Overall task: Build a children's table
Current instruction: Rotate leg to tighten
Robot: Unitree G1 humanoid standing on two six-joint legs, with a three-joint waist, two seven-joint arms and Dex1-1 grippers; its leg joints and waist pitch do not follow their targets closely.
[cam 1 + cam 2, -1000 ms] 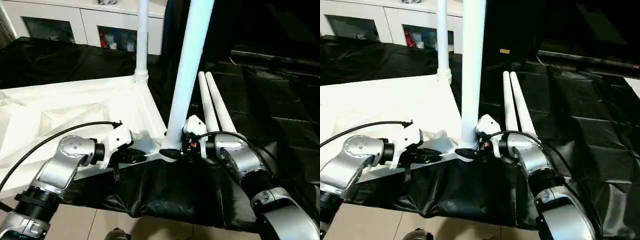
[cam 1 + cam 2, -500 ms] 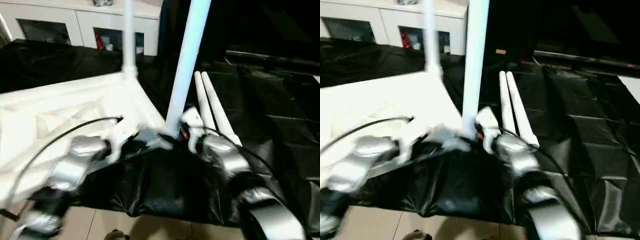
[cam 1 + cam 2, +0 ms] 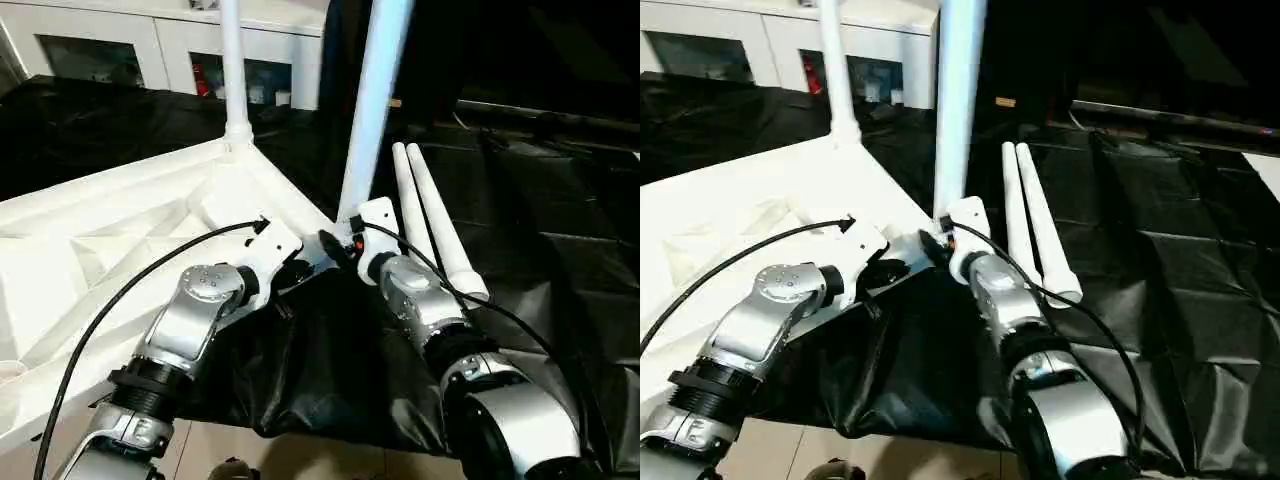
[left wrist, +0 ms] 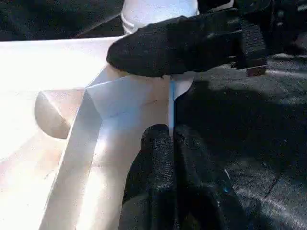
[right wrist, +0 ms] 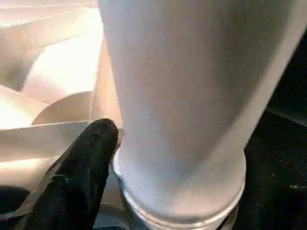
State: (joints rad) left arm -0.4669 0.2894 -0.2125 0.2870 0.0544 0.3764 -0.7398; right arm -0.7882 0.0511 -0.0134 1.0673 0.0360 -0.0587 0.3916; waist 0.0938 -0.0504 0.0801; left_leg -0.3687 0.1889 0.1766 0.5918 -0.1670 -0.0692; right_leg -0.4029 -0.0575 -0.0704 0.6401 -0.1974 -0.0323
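Note:
The children's table top (image 3: 120,230) lies upside down at the left, ribs facing up. One leg (image 3: 232,70) stands in the far corner socket. A second leg (image 3: 372,100) stands upright in the near corner socket. Two loose legs (image 3: 432,220) lie side by side on the black sheet to the right. My left gripper (image 3: 300,270) is shut on the thin rim (image 4: 171,103) of the top, just beside the near corner. My right gripper (image 3: 335,245) sits at the foot of the near leg (image 5: 182,120), against its flared base.
A black sheet (image 3: 540,250) covers the work surface and hangs over the front edge. A white cabinet (image 3: 150,50) with glass doors stands behind. Bare floor (image 3: 300,450) shows below the sheet. A black cable (image 3: 110,300) loops over my left forearm.
The near corner of the top has slid away from me and the far leg has swung left. Both grippers went with the corner, and the loose legs stayed put.

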